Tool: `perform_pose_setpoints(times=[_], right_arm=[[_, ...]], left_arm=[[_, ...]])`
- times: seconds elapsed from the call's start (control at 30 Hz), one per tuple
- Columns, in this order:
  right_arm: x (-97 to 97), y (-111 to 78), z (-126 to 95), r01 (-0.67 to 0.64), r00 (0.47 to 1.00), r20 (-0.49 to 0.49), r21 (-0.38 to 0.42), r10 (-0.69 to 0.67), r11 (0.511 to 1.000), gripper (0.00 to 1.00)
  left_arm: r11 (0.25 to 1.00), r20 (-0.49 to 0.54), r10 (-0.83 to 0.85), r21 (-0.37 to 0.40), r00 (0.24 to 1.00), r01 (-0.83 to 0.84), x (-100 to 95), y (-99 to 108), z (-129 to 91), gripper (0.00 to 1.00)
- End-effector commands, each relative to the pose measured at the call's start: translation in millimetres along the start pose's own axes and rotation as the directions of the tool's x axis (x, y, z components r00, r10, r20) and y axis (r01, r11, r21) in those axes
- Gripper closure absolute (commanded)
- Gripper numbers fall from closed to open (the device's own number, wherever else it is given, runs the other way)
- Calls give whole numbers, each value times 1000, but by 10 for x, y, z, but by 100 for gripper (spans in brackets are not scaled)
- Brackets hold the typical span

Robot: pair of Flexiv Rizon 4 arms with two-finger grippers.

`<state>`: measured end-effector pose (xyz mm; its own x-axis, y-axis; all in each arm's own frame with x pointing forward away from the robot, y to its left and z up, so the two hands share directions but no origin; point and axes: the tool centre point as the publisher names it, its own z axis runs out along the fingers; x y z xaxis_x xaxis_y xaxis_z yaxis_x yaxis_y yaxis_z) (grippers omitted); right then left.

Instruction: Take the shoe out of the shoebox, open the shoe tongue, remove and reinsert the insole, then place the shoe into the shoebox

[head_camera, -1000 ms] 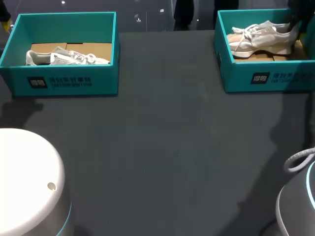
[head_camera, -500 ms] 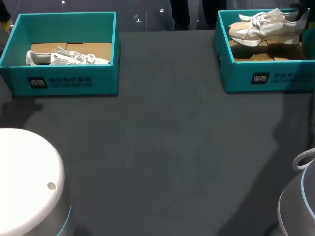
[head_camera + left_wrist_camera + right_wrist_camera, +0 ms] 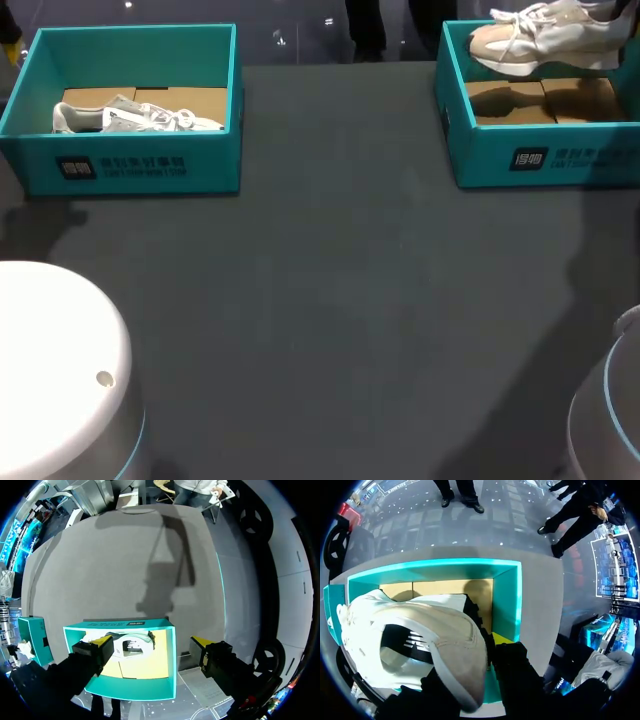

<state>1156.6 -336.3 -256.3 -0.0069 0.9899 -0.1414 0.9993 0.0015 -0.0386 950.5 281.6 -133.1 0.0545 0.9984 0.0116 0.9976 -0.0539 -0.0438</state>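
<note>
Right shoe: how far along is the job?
Done: nothing finished. In hand: step one, the right gripper is shut on the beige shoe and holds it raised off the floor of the right box. Left: set it on the table, open the tongue, insole out and back in, shoe back in the box. The left gripper hangs open above the left box.

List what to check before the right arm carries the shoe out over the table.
1. Right claw shut on the shoe: ok, heel between its fingers.
2. Shoe off the right shoebox floor: ok, its shadow shows beneath.
3. Sole above the box's front wall: cannot tell.
4. Left claw open, apart from the shoe: ok, above the left shoebox.
5. Laces free of the box: cannot tell.
</note>
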Motion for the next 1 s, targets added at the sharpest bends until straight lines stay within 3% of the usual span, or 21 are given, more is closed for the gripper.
perform_pose_setpoints(times=[0.03, 0.53, 1.0], right_arm=[[-3, -146, -259, -9, 1000, 12, -17, 9, 1000, 100], [59, -605, -1102, -47, 997, 48, -112, 53, 993, 100], [389, -1314, -1450, -26, 997, 68, -155, 37, 988, 100]], left_arm=[[1000, -2, 1, -1, 1000, -1, 3, -7, -3, 0], [1000, -2, 1, -1, 1000, -1, 3, -7, -3, 0], [1000, -2, 1, -1, 1000, -1, 3, -7, -3, 0]])
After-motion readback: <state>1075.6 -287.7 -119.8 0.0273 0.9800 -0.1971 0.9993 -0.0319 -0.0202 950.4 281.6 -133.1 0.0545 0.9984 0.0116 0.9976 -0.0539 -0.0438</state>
